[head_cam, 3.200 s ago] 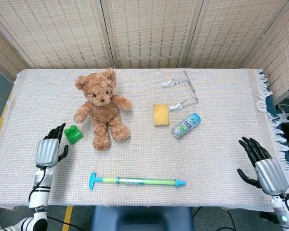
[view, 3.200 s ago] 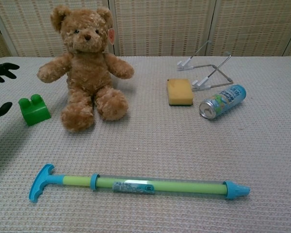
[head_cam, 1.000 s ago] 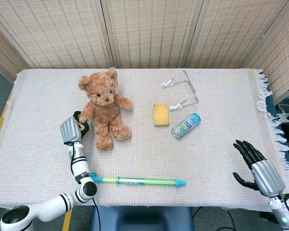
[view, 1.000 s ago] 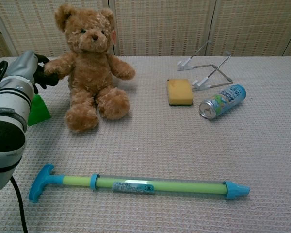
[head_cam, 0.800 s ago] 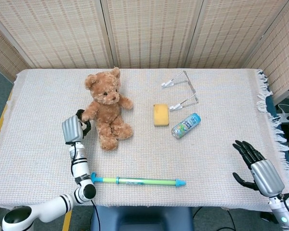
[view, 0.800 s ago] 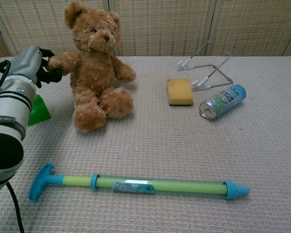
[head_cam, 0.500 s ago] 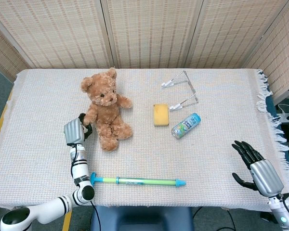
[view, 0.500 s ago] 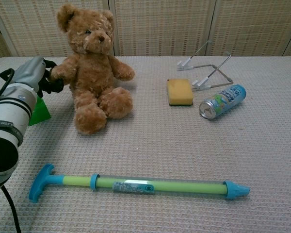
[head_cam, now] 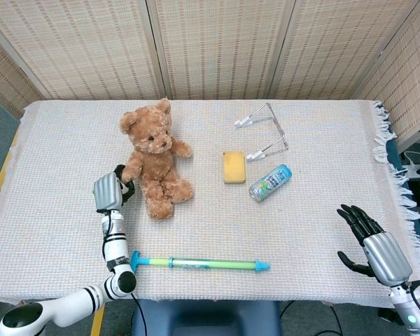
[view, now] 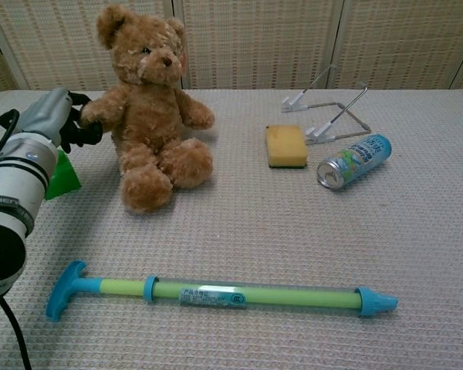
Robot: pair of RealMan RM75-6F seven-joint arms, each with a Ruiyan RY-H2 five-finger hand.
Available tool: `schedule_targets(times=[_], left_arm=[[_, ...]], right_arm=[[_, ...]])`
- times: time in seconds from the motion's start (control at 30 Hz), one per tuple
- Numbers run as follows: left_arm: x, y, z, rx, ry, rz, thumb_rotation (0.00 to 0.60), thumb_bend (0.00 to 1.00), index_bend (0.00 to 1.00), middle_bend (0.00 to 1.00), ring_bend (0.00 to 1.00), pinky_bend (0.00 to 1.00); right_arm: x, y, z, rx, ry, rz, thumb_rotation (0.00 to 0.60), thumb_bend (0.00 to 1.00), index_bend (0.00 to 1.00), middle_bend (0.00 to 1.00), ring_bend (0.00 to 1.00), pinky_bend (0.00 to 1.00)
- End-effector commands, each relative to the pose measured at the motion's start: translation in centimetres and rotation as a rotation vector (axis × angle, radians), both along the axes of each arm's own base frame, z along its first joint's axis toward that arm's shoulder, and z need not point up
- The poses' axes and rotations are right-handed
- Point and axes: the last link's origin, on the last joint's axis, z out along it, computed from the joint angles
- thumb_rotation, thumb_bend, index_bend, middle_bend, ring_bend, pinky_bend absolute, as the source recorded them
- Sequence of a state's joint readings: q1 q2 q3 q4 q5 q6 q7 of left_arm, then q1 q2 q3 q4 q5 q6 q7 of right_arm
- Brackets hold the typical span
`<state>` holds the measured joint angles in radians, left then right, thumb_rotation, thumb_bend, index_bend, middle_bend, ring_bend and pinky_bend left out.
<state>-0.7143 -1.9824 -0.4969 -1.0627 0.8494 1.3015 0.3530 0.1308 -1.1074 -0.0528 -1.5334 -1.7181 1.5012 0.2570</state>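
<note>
L hand (head_cam: 108, 190) clenched on bear (head_cam: 153, 166) paw, seen in both views; bear sat upright on tabletop (head_cam: 301, 140), far-left part, leaning a bit. Green block (view: 62, 176) mostly hidden behind L wrist, just beside bear. R hand (head_cam: 372, 241) released, fingers spread, near R tabletop edge, nothing held. Water pump (head_cam: 199, 264) laid along front edge. Sponge (head_cam: 233, 166), can (head_cam: 270, 182), wire stand (head_cam: 264, 131) grouped at centre, well apart from both hands.

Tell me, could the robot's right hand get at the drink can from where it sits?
Probably yes. The right hand hovers open near the table's corner, and only bare cloth lies between it and the drink can; the sponge and wire stand lie beyond the can.
</note>
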Motion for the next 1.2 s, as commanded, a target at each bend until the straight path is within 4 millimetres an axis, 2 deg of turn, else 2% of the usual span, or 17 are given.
schedule_targets(times=[0.03, 0.23, 0.57, 0.87, 1.2], left_arm=[[0.0, -0.2, -0.1, -0.042, 0.022, 0.024, 0.600, 0.59, 0.48, 0.64, 0.60, 0.66], [0.7, -0.2, 0.6, 0.084, -0.019, -0.084, 0.600, 0.58, 0.45, 0.62, 0.59, 0.66], [-0.1, -0.5, -0.3, -0.075, 0.028, 0.025, 0.600, 0.59, 0.50, 0.65, 0.60, 0.67], [1.0, -0.4, 0.6, 0.094, -0.016, -0.125, 0.600, 0.58, 0.47, 0.63, 0.59, 0.67], [-0.5, -0.7, -0.3, -0.028, 0.034, -0.040, 0.600, 0.58, 0.50, 0.67, 0.62, 0.67]], right_arm=[[0.0, 0.0, 0.0, 0.001, 0.001, -0.002, 0.600, 0.20, 0.00, 0.02, 0.00, 0.20], [0.0, 0.0, -0.1, 0.002, 0.003, -0.003, 0.600, 0.20, 0.00, 0.02, 0.00, 0.20], [0.0, -0.1, -0.1, 0.003, 0.003, -0.006, 0.600, 0.20, 0.00, 0.02, 0.00, 0.20], [0.1, -0.1, -0.1, 0.003, 0.003, -0.010, 0.600, 0.20, 0.00, 0.02, 0.00, 0.20], [0.1, -0.2, -0.1, 0.000, 0.002, -0.011, 0.600, 0.20, 0.00, 0.02, 0.00, 0.20]])
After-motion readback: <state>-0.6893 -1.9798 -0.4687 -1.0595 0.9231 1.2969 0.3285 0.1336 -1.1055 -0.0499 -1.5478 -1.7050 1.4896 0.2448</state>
